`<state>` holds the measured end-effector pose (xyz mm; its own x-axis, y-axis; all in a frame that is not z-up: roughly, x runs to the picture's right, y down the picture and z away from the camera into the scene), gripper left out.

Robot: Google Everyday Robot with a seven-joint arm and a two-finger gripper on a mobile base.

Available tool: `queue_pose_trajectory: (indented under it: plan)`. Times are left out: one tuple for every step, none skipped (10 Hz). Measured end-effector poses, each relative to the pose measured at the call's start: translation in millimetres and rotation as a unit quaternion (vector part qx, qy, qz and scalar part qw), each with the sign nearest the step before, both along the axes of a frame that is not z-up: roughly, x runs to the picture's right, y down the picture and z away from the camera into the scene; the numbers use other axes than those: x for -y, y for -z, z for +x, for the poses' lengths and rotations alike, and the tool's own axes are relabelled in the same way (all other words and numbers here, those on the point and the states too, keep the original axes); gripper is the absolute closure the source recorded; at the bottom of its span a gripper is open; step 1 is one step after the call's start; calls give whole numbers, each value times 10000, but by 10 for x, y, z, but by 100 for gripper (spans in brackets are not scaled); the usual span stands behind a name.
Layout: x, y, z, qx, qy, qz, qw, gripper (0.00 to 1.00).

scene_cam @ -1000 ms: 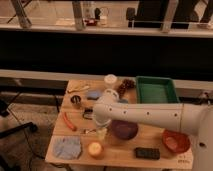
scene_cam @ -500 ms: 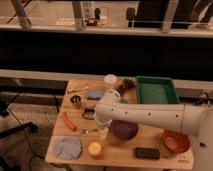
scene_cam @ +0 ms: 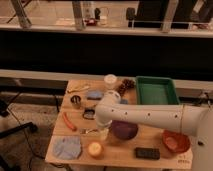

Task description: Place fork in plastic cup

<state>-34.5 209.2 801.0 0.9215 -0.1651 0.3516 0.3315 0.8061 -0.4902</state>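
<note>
At the left of the wooden table (scene_cam: 151,138), an orange-red stick (scene_cam: 69,121) lies slantwise, with a blue cloth (scene_cam: 67,147) nearer the front edge. Just right of the stick, the fork (scene_cam: 88,131) lies flat on the wood, small and silvery. Close beside its right end the gripper (scene_cam: 103,132) hangs pointing down, claw spread and pinching nothing. A purple bowl (scene_cam: 124,130) sits just to its right, and a green tray (scene_cam: 157,90) stands at the far right.

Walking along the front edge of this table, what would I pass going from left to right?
Blue cloth → round yellow object → black rectangular object → orange-red bowl. The gripper hangs just behind the yellow object, between the fork and the purple bowl.
</note>
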Motion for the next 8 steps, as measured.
queue_pose_trajectory:
  plan:
    - [-14,-19,8,-24,1,-9,10000,20]
    - [-28,-33,11,-36,6,-23,10000,20]
    - [-43,-51,16,-51,11,-35,10000,20]
    - [-57,-69,28,-70,8,-50,10000,20]
    - [-73,-93,51,-98,3,-64,9999,20]
    - [-91,-116,71,-123,-11,-86,9999,20]
    - [-103,-132,88,-147,-15,-104,9998,20]
    - [-110,-148,93,-163,-19,-119,9998,20]
